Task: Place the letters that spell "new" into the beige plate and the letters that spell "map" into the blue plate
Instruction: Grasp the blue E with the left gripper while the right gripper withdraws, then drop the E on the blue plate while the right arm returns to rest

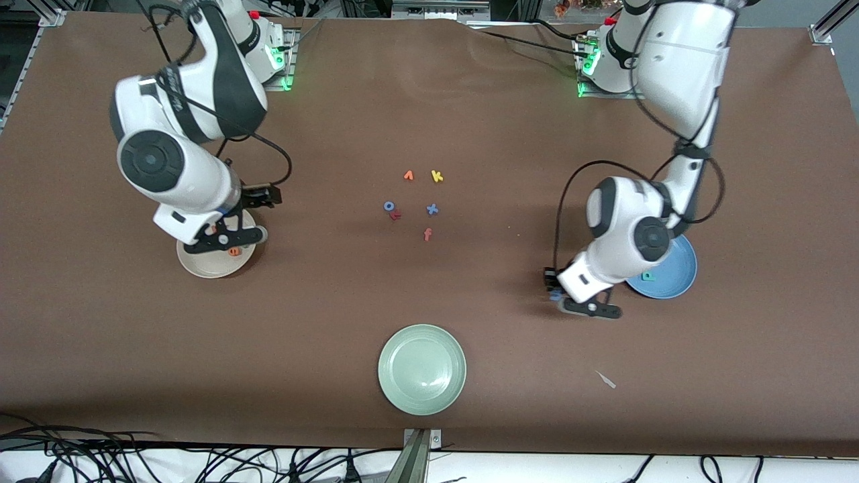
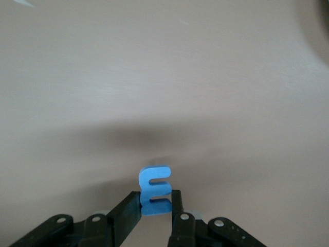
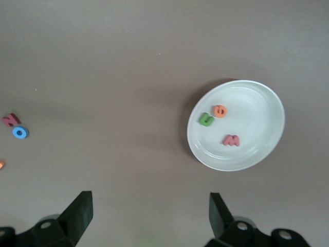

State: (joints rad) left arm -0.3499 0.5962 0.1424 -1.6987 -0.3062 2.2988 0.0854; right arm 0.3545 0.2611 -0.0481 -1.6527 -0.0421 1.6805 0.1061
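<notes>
My left gripper [image 1: 590,308] [image 2: 156,199] is shut on the blue m [image 2: 154,189], which stands upright between its fingers just above the bare table, beside the blue plate [image 1: 678,268]. A teal p [image 1: 647,276] lies in that plate, partly under the left arm. The beige plate [image 1: 208,268] [image 3: 257,113] holds the green n [image 3: 206,119], orange e [image 3: 220,110] and salmon w [image 3: 231,140]. My right gripper [image 1: 225,239] [image 3: 149,206] hangs open over the beige plate's edge, holding nothing.
Loose letters lie mid-table: orange v [image 1: 408,176], yellow k [image 1: 437,176], blue o [image 1: 388,206], a red letter [image 1: 395,215], blue x [image 1: 432,209], salmon f [image 1: 427,234]. A pale green plate [image 1: 421,335] sits near the front edge. A white scrap [image 1: 606,380] lies nearby.
</notes>
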